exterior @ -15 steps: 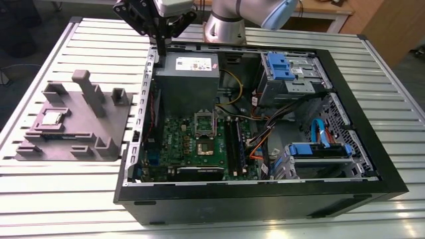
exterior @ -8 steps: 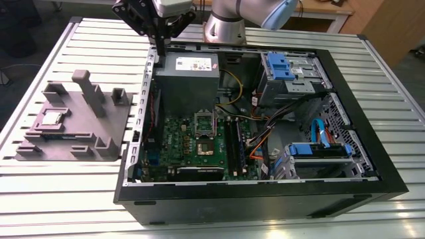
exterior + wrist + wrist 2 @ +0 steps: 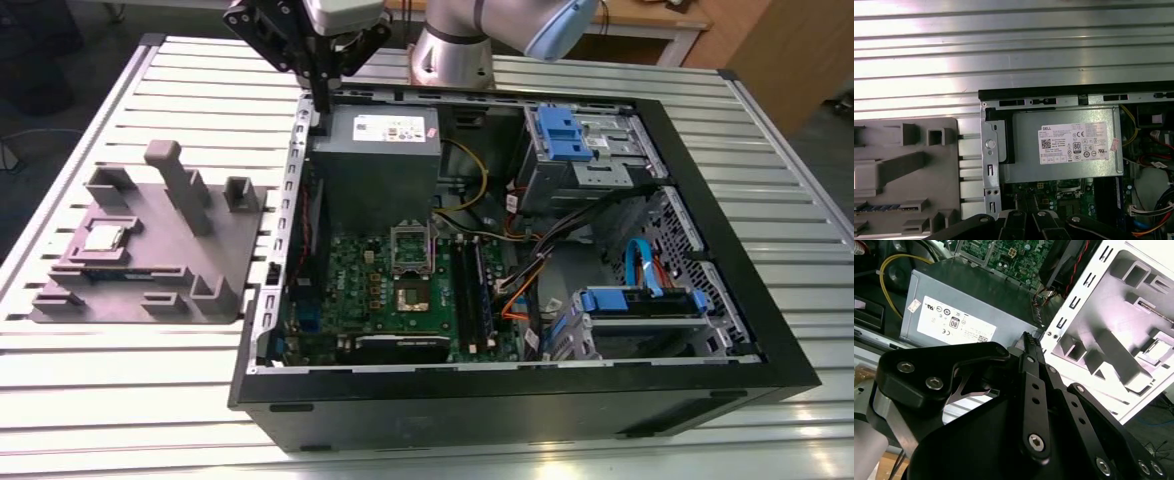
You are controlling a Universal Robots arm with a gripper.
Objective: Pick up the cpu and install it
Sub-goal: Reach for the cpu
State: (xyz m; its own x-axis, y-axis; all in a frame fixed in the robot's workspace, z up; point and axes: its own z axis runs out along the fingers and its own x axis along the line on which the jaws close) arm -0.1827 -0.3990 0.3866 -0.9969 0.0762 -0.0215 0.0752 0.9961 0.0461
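Cpu point(image 3: 107, 237): flat square, shiny silver top, seated in a matte grey moulded fixture point(image 3: 220, 250) on the ribbed metal bench point(image 3: 134, 400), at the exterior view's left of the open black case point(image 3: 534, 390). Black claw point(image 3: 322, 98): fingers together, empty, above the case's far rim, well apart from the cpu.

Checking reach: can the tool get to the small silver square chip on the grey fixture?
Probably yes. The small silver square cpu lies uncovered on the grey moulded fixture, nothing above it; the tool hangs over the black computer case's edge. Only the fixture's upright posts stand nearby.
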